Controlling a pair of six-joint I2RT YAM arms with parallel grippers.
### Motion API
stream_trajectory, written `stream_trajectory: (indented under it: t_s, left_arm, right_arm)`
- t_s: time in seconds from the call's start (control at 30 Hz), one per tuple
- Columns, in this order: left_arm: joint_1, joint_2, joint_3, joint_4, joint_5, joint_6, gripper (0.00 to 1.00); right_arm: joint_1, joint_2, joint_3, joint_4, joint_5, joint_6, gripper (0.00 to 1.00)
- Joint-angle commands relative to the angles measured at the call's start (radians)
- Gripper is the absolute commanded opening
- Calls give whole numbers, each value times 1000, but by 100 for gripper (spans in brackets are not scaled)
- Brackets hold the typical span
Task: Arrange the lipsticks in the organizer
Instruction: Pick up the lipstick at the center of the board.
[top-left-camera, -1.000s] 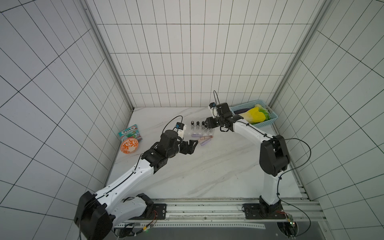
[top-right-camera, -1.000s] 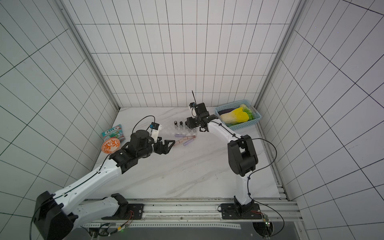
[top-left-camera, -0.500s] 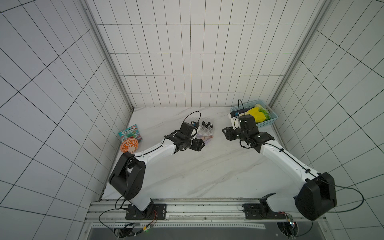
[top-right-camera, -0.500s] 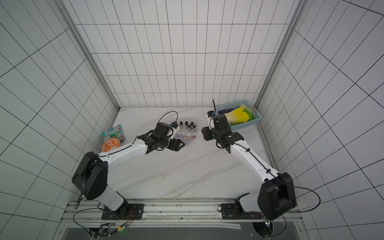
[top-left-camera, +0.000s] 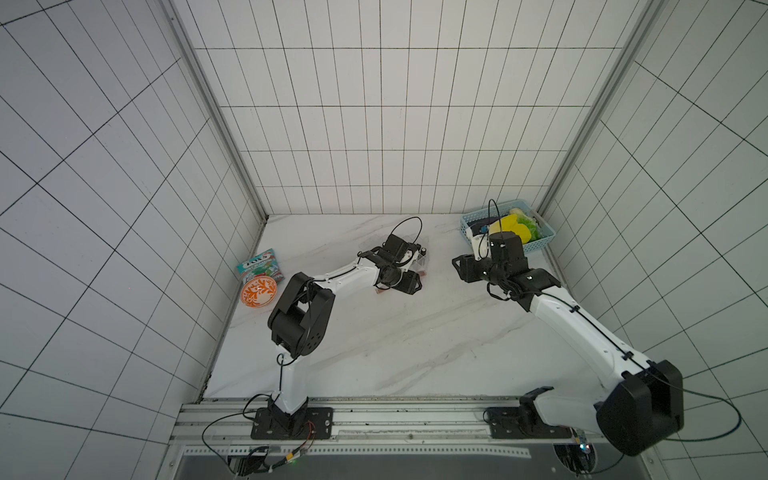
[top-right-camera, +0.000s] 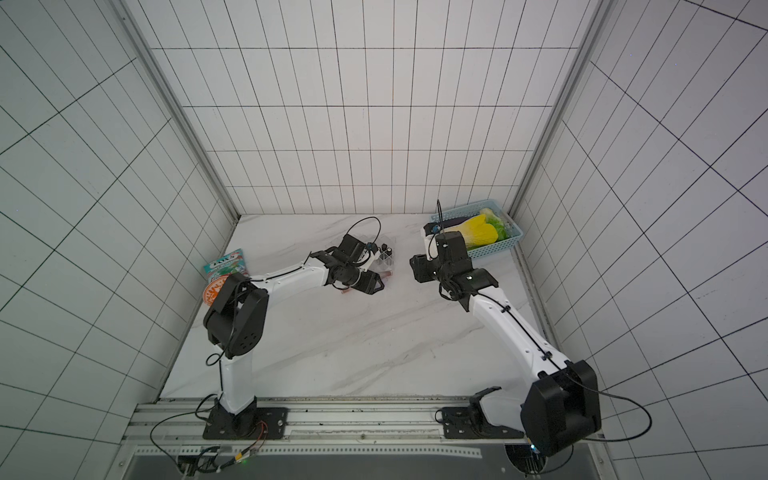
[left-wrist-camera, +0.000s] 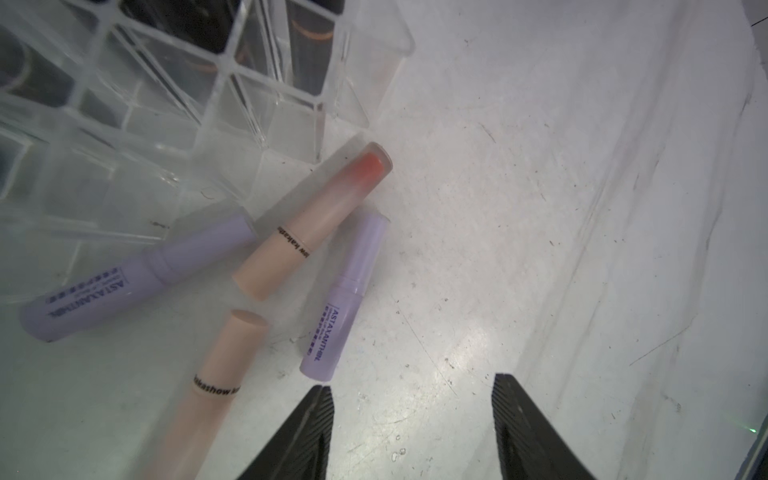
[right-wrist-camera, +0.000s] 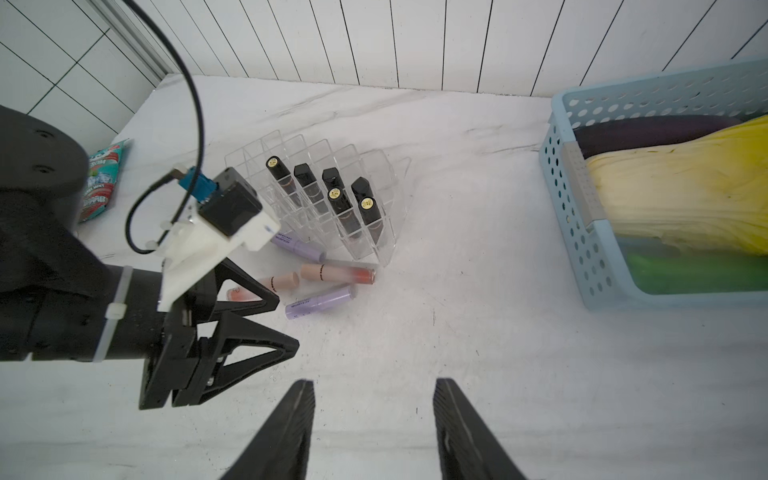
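Left arm reaches forward with the wrist pitched down. Left gripper (left-wrist-camera: 411, 382) sits low over the table (left-wrist-camera: 540, 208), jaws apart and empty, just beside four loose lipsticks (left-wrist-camera: 311, 224) (two lilac, two pink) lying at the front of the organizer (right-wrist-camera: 386, 166). Six black lipsticks stand in its cells. Right arm is bent sharply at the elbow. Right gripper (right-wrist-camera: 374, 381) is parted and empty, over bare table between the organizer and the basket (right-wrist-camera: 557, 166).

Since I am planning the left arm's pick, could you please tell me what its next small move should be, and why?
Probably shift the left gripper sideways until its open, empty jaws straddle the nearest lilac lipstick, which lies flat on the table just off one fingertip in the left wrist view, loose outside the organizer.
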Motion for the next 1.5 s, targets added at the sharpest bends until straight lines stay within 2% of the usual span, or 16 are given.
stream_trajectory:
  t_s: [0.0,0.33,0.57,0.8,0.9,1.0,1.13,1.33,1.47]
  left_arm:
    - [-8,44,52,-64,-43,16,59]
    - [-8,132,155,-92,-120,26,57]
    - [-12,199,226,-147,-133,35,49]
    - [-15,242,261,-179,-143,42,49]
    - [-24,260,282,-208,-162,52,42]
    - [-33,259,281,-223,-176,64,28]
    - [-38,226,251,-224,-179,64,15]
    - [-47,133,183,-231,-132,64,12]
    - [-49,-52,51,-182,-22,35,12]
  right_arm:
    - [-13,-24,-37,-1,-34,12,50]
    - [-17,-48,-40,-1,-70,17,49]
    - [-21,-47,-38,-3,-84,21,49]
    - [-22,-48,-32,-9,-98,23,49]
    - [-22,-52,-29,-13,-102,25,49]
    - [-23,-55,-26,-16,-109,26,49]
    - [-25,-68,-22,-30,-116,29,49]
    - [-35,-110,-29,-64,-129,34,49]
    - [-69,-91,7,-157,-157,47,51]
